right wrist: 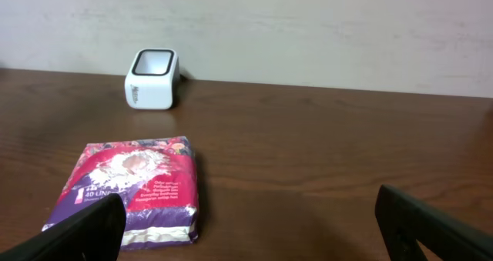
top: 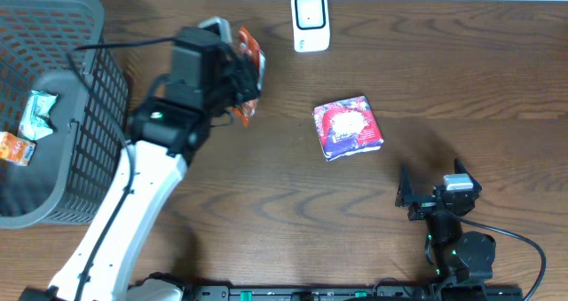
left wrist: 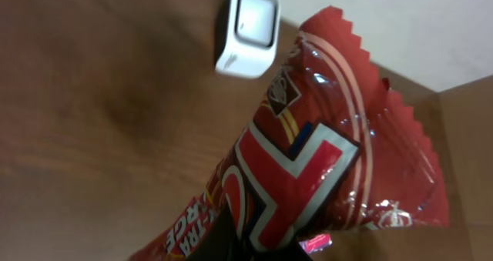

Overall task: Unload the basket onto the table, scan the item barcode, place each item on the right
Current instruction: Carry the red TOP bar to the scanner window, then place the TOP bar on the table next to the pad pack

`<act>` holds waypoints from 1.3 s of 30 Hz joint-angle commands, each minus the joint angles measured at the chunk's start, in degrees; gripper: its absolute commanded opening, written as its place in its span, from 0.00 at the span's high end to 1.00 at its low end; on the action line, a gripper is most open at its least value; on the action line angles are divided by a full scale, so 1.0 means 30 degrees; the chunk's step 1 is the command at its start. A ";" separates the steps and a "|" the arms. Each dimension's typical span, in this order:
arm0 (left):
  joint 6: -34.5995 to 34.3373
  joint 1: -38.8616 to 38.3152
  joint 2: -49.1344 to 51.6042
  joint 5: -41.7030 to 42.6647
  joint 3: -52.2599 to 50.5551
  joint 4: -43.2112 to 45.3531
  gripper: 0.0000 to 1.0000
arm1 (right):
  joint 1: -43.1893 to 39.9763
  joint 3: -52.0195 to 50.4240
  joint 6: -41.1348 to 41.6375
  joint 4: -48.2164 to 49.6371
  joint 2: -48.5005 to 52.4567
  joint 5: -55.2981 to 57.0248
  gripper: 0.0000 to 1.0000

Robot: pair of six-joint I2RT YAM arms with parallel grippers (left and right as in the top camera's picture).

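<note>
My left gripper (top: pixel 238 79) is shut on a red snack packet (top: pixel 249 66), held above the table left of the white barcode scanner (top: pixel 311 21). In the left wrist view the red packet (left wrist: pixel 308 161) fills the frame, its crimped end pointing up and right, with the scanner (left wrist: pixel 250 30) beyond it at the top. My right gripper (top: pixel 430 194) rests open near the front right, nothing between its fingers. A pink and purple packet (top: pixel 348 128) lies flat on the table ahead of it, the same packet (right wrist: pixel 135 188) and the scanner (right wrist: pixel 152 78) showing in the right wrist view.
A dark mesh basket (top: pixel 89 88) stands at the far left with a green-white packet (top: pixel 39 113) and an orange packet (top: pixel 16 147) inside. A pale wall runs behind the table's back edge.
</note>
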 commanded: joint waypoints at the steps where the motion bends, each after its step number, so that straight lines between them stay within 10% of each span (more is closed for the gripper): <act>1: -0.2113 -0.0874 0.0991 -0.1923 0.0189 -0.0109 0.93 | 0.0066 -0.0051 -0.0146 -0.0044 -0.0044 0.0087 0.01; 19: -1.2998 -0.3140 0.6477 -0.2127 0.0189 -0.0102 0.92 | 0.0066 -0.0051 -0.0146 -0.0051 -0.0044 0.0095 0.01; 28: -1.2582 -0.3832 0.6637 -0.2346 0.0189 0.0940 0.45 | 0.0066 -0.0051 -0.0146 -0.0051 -0.0044 0.0095 0.01; 39: -0.3701 -0.2594 0.4583 -0.2324 0.0233 0.3388 0.37 | 0.0066 -0.0051 -0.0146 -0.0051 -0.0044 0.0087 0.01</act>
